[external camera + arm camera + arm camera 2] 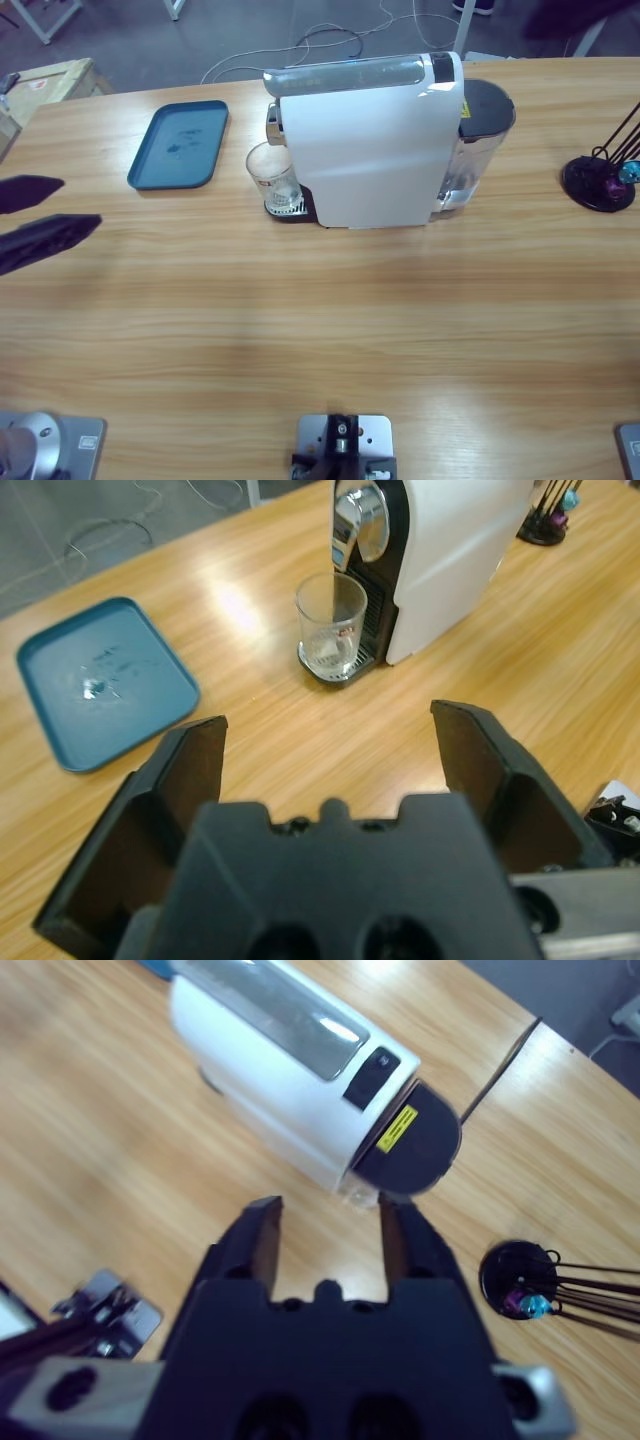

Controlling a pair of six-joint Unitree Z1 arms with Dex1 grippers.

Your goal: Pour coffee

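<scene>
on the table [300,340], near its middle, stands the white machine [370,140], and the glass [272,175] sits on the drip tray [290,208] under the spout [358,520]. the glass looks empty, and i see no coffee flowing. a blue tray [180,143] lies to one side of the machine, apart from it, with some small drops on it. on the other side, well apart, is a black capsule stand [598,180].

the left gripper [330,755] hangs above the table and looks at the glass and the spout from a distance. its jaws are spread wide and nothing is between them. in the high view it shows only as two dark shapes at the edge of the picture. the right gripper [325,1235] is high over the back end of the machine, near the dark water tank [410,1150]. its jaws are parted too, not so wide, and they hold nothing. the high view shows only a dark blur of it at the top right edge.

i judge that the task is at its very start: the glass is already in place, but no arm touches the machine. the next move probably asks one gripper to go down to the top of the machine and press the dark button [370,1075], with care not to push the machine or the glass.
</scene>
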